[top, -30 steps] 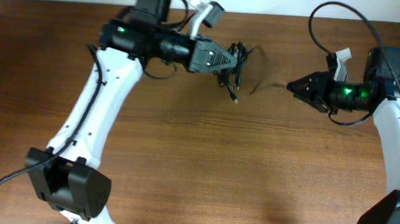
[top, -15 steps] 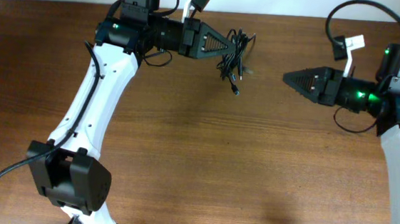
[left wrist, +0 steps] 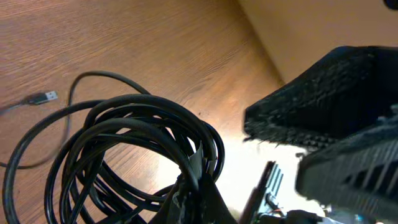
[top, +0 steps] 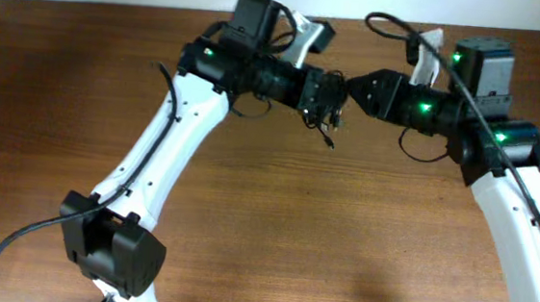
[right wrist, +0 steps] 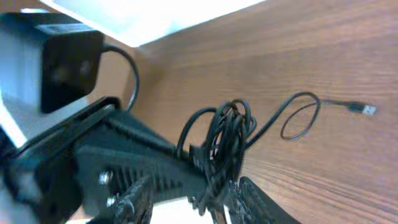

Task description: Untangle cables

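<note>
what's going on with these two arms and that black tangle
The left tool is shut on a bundle of cables over the far part of the table. The right tool sits nose to nose with it, jaws apart on either side of the bundle. One plug end trails loose. Nothing looks untangled yet.

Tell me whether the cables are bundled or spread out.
Bundled: the cables form tight overlapping loops, with only one plug end trailing loose.
</note>
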